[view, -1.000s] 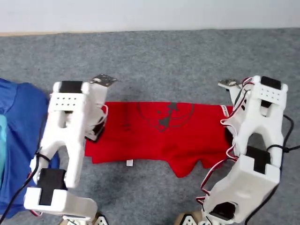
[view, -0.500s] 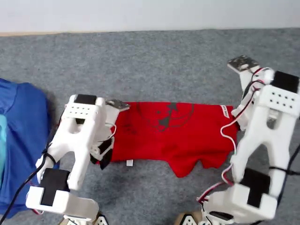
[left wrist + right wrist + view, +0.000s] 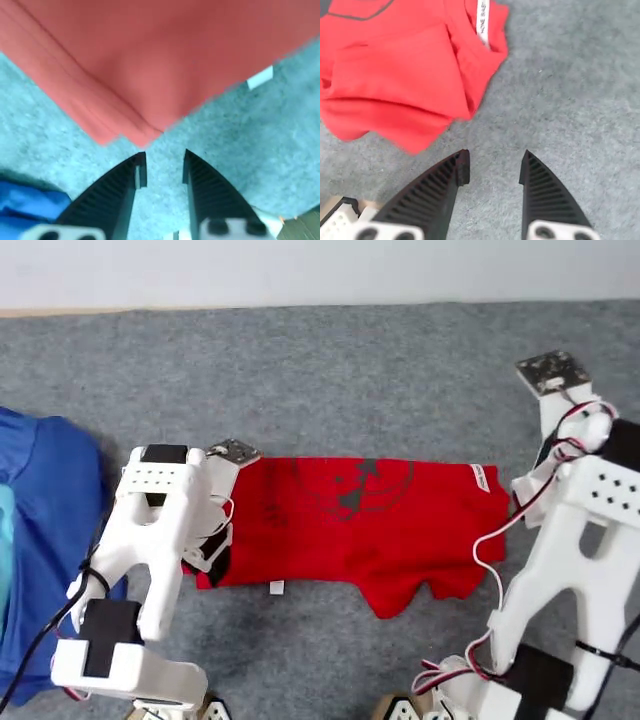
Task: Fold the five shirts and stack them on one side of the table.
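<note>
Seen from above, the left arm (image 3: 150, 540) covers the left end of the red shirt (image 3: 370, 530). A pile of blue cloth (image 3: 50, 520) on the table's left side is cut off by the frame's edge. The small white tag (image 3: 276, 588) at the shirt's near hem is too small to read.

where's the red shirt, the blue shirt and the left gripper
red shirt (image 3: 350, 530), high view, middle of the cloth
blue shirt (image 3: 55, 500), high view, its broad upper part
left gripper (image 3: 163, 160), left wrist view, midway between its fingertips
</note>
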`<state>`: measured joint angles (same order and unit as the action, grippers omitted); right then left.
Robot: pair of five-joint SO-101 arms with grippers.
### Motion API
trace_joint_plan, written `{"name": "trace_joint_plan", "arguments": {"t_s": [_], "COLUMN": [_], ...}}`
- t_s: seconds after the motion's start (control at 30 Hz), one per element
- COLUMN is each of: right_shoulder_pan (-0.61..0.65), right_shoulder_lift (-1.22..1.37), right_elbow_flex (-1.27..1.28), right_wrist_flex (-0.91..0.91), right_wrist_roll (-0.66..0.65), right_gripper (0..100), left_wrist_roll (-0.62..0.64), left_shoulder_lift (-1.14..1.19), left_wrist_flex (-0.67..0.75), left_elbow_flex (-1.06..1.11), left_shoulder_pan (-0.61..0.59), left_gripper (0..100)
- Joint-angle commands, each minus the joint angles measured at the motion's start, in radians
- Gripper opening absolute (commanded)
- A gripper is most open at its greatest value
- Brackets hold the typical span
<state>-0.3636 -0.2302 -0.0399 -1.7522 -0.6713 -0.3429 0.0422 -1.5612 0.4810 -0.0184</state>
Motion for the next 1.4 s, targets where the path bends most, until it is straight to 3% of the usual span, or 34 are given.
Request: {"name": "trace_joint_plan", "arguments": {"t_s": [0.0,0.27,0.63,1.1,1.37], "right_shoulder_pan": [-0.012,-0.012,-0.012,-0.013,-0.058], "right_shoulder_lift": [-0.064,-0.076,-0.076,-0.076,-0.076], "right_elbow_flex": [0.003,0.003,0.003,0.003,0.002], "right_wrist_flex": [-0.044,-0.044,-0.044,-0.044,-0.042], "right_wrist_roll": [0.011,0.011,0.011,0.009,0.005], "right_gripper": [17.4,17.3,17.3,17.3,17.3], "left_wrist_roll": [-0.008,-0.005,-0.005,-0.049,-0.048], "left_shoulder_lift": [0.046,0.158,0.226,0.020,0.063], "left_wrist_flex": [0.035,0.107,0.158,0.012,0.014], "left_elbow_flex": [-0.008,-0.008,-0.012,-0.065,-0.110], "left_shoulder_pan": [-0.005,-0.005,0.002,-0.009,-0.104], "left_gripper": [14,13,0,0,0]}}
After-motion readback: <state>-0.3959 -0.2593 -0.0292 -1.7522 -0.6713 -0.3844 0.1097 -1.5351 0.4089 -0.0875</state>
